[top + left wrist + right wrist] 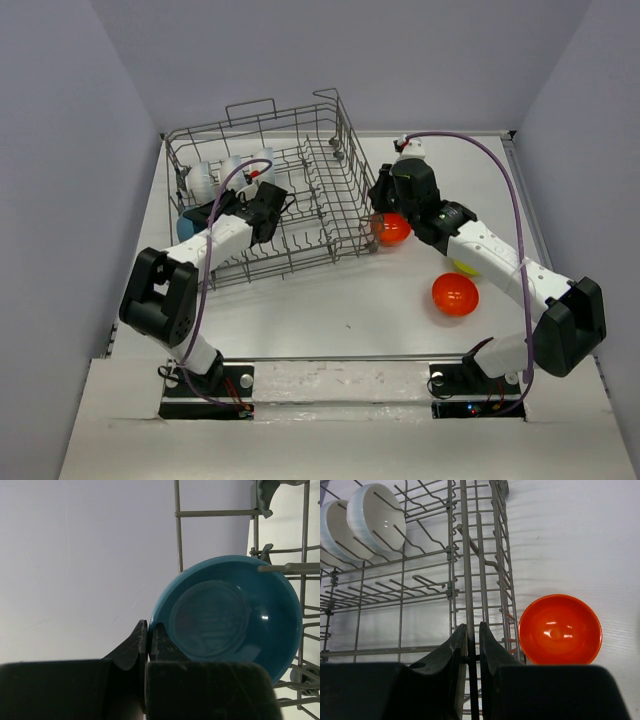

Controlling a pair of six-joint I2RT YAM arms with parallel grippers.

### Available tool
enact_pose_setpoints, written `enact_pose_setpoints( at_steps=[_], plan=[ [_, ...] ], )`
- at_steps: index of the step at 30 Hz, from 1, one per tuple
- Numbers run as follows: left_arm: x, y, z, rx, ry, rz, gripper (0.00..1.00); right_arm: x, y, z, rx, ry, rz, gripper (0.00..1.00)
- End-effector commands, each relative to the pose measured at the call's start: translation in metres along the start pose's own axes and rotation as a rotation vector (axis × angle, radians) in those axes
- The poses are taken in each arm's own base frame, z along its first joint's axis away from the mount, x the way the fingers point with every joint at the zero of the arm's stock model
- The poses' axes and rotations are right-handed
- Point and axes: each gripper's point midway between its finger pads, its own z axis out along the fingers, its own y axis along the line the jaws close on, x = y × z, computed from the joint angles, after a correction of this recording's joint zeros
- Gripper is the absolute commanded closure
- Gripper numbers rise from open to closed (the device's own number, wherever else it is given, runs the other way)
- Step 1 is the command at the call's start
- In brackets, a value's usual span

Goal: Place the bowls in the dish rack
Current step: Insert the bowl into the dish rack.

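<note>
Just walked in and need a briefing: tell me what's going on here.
Two arms are loading bowls into the dish rack. The right gripper has its fingers closed on one of its side wires, an orange bowl on the table just outside. The left gripper is shut on the rim of a blue bowl at the rack's left end. White bowls stand in the rack; a second orange bowl waits on the table.

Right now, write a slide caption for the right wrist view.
Right gripper jaws clamp a dish rack wire; orange bowl sits outside, two white bowls inside.
</note>
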Motion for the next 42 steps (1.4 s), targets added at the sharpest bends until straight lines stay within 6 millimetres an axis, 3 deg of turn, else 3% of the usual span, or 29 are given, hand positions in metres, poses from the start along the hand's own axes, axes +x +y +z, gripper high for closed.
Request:
enact_pose_setpoints(
  at_steps=[1, 16, 38, 42],
  plan=[
    [-0.007, 0.004, -0.001, 0.028, -0.001, -0.059, 1.00, 0.029, -0.015, -0.002, 0.044, 0.100, 0.039, 0.99],
    [-0.009, -0.004, -0.009, 0.010, -0.034, 0.002, 1.00, 0.028, -0.016, 0.001, 0.053, 0.096, 0.039, 0.99],
    [-0.032, -0.048, -0.020, 0.057, -0.079, 0.093, 1.00, 0.027, -0.017, 0.001, 0.061, 0.092, 0.034, 0.99],
    [-0.035, -0.053, -0.022, 0.070, -0.082, 0.094, 0.92, 0.028, -0.018, 0.001, 0.063, 0.093, 0.035, 0.99]
  ],
)
